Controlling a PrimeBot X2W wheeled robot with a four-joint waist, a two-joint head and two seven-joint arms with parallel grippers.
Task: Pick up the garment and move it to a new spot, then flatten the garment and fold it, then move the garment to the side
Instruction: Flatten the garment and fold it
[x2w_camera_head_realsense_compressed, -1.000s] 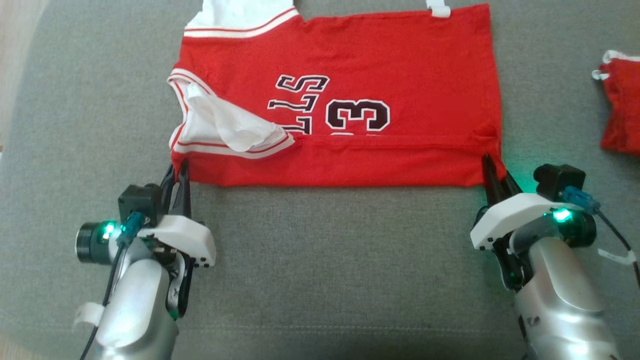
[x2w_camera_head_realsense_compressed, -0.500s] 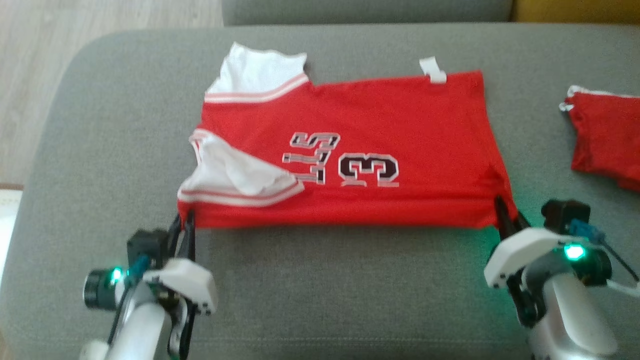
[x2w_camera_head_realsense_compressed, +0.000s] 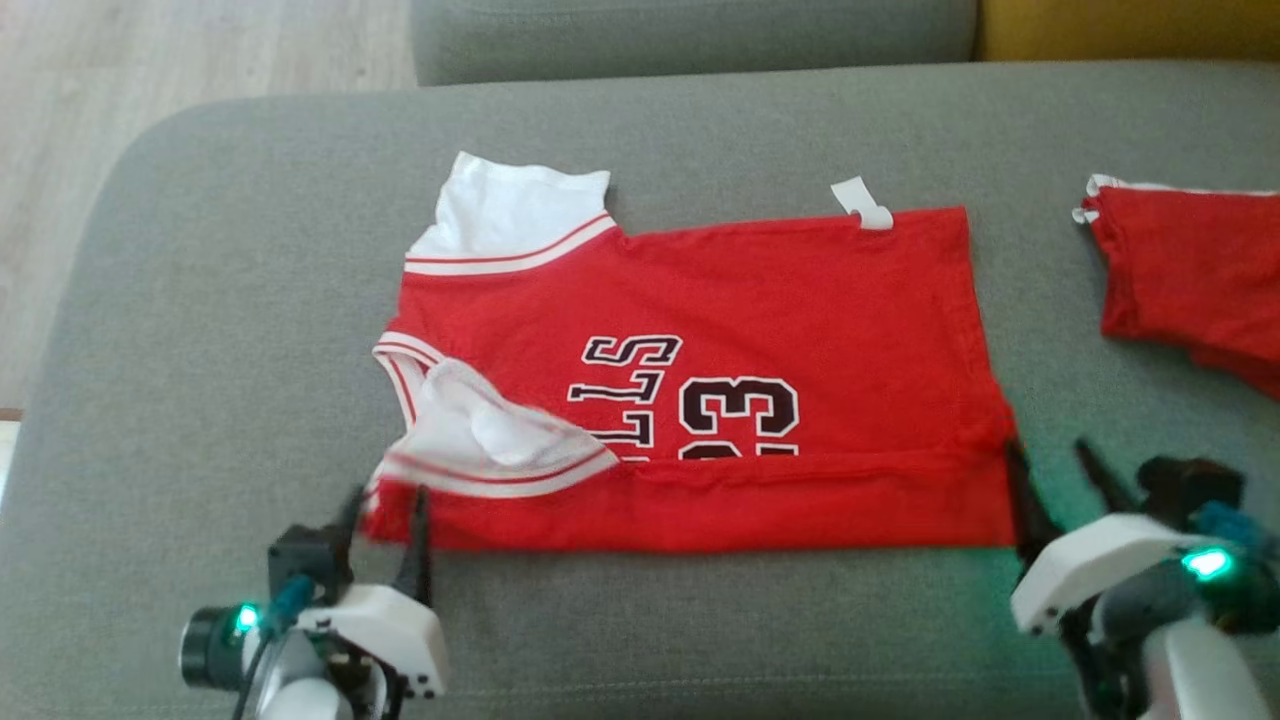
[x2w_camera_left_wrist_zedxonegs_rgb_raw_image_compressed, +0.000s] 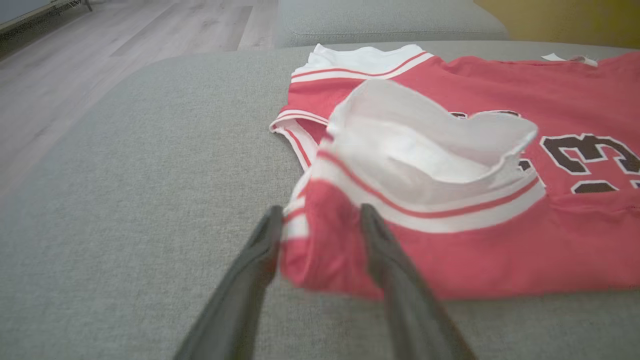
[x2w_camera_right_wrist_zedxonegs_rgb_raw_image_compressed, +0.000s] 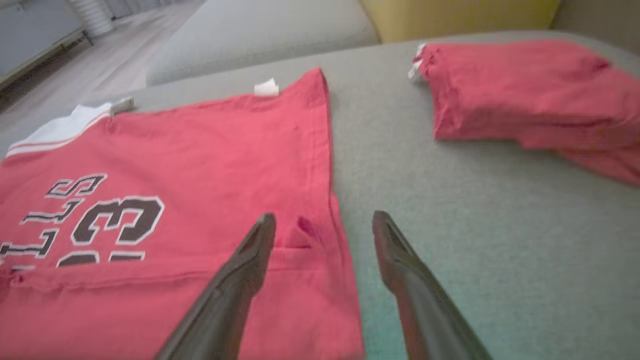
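Left gripper (x2w_camera_head_realsense_compressed: 388, 498): fingers moderately apart; near left corner of the garment (x2w_camera_head_realsense_compressed: 760, 300) lies between them, no clamp on it visible
Right gripper (x2w_camera_head_realsense_compressed: 1048, 455): fingers wide apart, holding nothing; one finger over the garment's near right corner, the other over the bare grey sofa cushion (x2w_camera_head_realsense_compressed: 200, 350)
Garment: red jersey, flat at centre of seat; near edge doubled over, covering the lower part of the number
Sleeve lining (x2w_camera_head_realsense_compressed: 480, 440): white, turned up, near left
Tag (x2w_camera_head_realsense_compressed: 862, 205): white, at far edge
Second red garment (x2w_camera_head_realsense_compressed: 1190, 270): folded, far right, well apart
Back cushion (x2w_camera_head_realsense_compressed: 690, 35): grey, behind seat
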